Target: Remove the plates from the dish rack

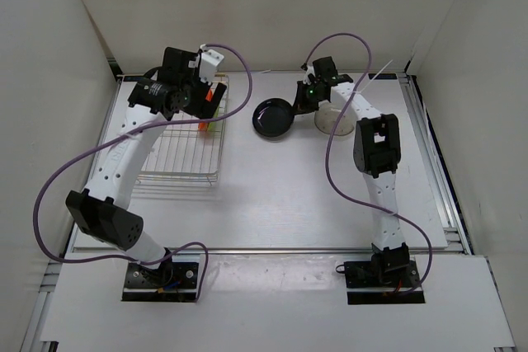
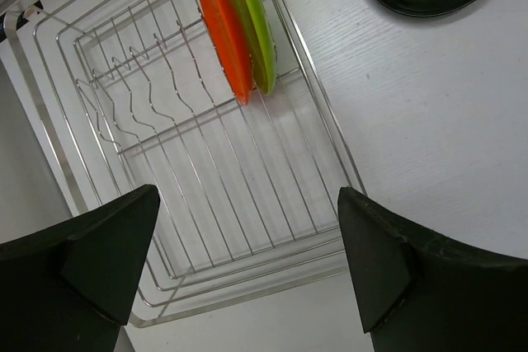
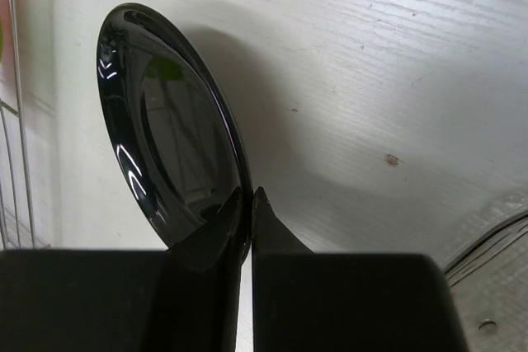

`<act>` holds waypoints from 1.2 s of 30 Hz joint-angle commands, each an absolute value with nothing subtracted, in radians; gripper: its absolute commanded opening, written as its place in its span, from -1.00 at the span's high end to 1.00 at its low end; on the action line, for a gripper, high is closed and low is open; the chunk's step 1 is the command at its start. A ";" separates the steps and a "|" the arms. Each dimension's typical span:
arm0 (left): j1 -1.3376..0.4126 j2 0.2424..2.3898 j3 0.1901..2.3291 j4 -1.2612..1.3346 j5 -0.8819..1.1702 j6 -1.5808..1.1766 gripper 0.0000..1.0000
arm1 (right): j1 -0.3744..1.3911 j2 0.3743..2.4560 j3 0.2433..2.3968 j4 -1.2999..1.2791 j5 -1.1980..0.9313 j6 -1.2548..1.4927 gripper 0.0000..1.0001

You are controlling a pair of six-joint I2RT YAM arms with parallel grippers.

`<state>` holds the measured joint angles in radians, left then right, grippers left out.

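Observation:
The silver wire dish rack (image 1: 177,150) stands at the left. An orange-red plate (image 2: 224,30) and a lime green plate (image 2: 249,18) stand on edge side by side at its far end. My left gripper (image 2: 247,237) is open and empty above the rack, short of those two plates; it also shows in the top view (image 1: 205,98). My right gripper (image 3: 250,199) is shut on the rim of the black plate (image 3: 165,129), held tilted just over the table right of the rack (image 1: 274,117). The clear plate (image 1: 334,119) lies flat on the table under the right arm.
The rack's right rim (image 3: 12,121) is close to the left of the black plate. The clear plate's edge (image 3: 495,245) is just to the right of my right gripper. White walls enclose the table at the back and on both sides.

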<state>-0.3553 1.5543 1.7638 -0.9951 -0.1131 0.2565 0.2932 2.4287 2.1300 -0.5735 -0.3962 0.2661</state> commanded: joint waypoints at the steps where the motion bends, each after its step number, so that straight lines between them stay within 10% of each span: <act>1: -0.354 1.497 1.804 -1.014 -0.051 0.236 -1.00 | 0.295 2.414 2.184 -0.534 -0.376 0.293 0.95; 16: -0.354 1.470 1.790 -0.985 -0.083 0.179 -1.00 | 0.304 2.453 2.175 -0.534 -0.357 0.284 0.68; 23: -0.354 1.489 1.723 -0.933 -0.083 0.149 -1.00 | 0.304 2.453 2.157 -0.543 -0.357 0.265 0.11; 36: -0.218 1.580 1.660 -0.753 0.159 0.046 -1.00 | 0.275 2.120 2.059 -0.597 -0.356 0.172 -0.35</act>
<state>-0.2680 1.5597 1.6707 -0.8310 0.0460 0.0879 0.2893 2.3047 2.0548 -0.6079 -0.3458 0.2260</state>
